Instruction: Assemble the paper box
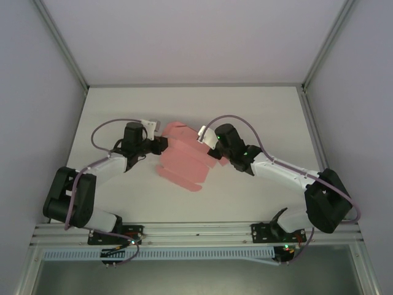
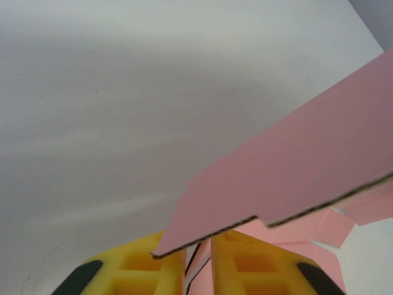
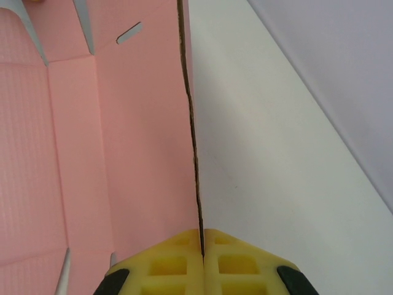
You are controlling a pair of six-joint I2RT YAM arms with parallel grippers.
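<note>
One pinch holds the box (image 1: 184,163), right gripper, with the left gripper (image 2: 198,249) still closing; opposed pulling could tear a flap.

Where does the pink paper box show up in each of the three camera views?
Top external: paper box at the picture's centre.
Left wrist: paper box at lower right, tilted upward.
Right wrist: paper box across the left half, its edge running vertically.
Shared landmark: the white table beneath it.

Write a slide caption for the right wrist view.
Right claw pinches the upright edge of the unfolded pink paper box, white table alongside.
</note>
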